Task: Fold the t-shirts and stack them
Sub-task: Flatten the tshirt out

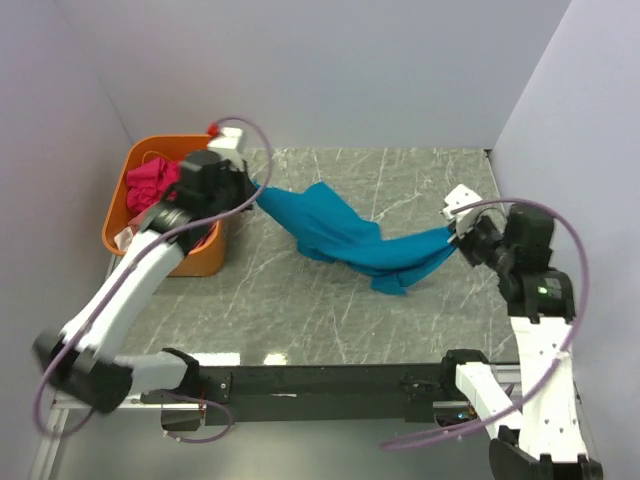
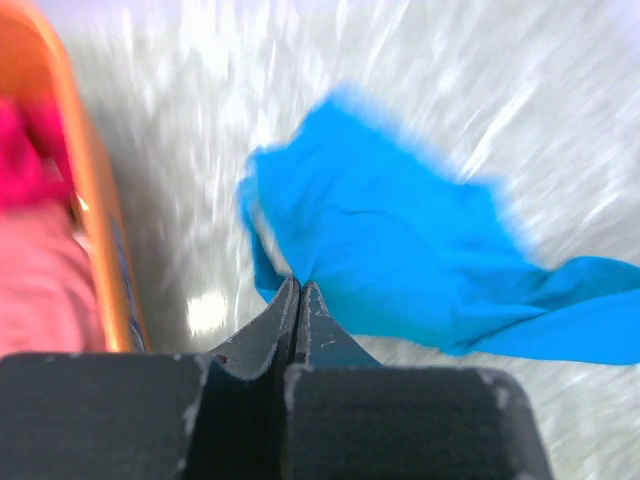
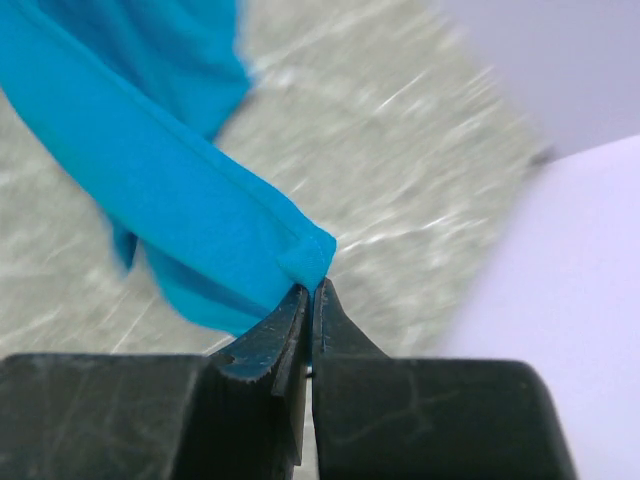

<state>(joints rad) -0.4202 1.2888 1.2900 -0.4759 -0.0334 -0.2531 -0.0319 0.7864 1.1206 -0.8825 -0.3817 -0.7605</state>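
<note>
The teal-blue t-shirt point(image 1: 345, 235) hangs stretched between both grippers above the marble table point(image 1: 300, 310). My left gripper point(image 1: 256, 192) is shut on its left end beside the basket; in the left wrist view the cloth point(image 2: 400, 260) bunches at the closed tips point(image 2: 297, 285). At the right, my right gripper point(image 1: 457, 235) is shut on a hemmed corner point(image 3: 300, 250), pinched at its tips point(image 3: 313, 288). A magenta-pink t-shirt point(image 1: 152, 183) lies in the orange basket point(image 1: 200, 258), with salmon-pink cloth point(image 2: 45, 290) below it in the left wrist view.
The orange basket stands at the table's back left corner, close under my left arm. White walls point(image 1: 560, 120) enclose the table at the back and on both sides. A black rail point(image 1: 320, 385) runs along the near edge between the arm bases.
</note>
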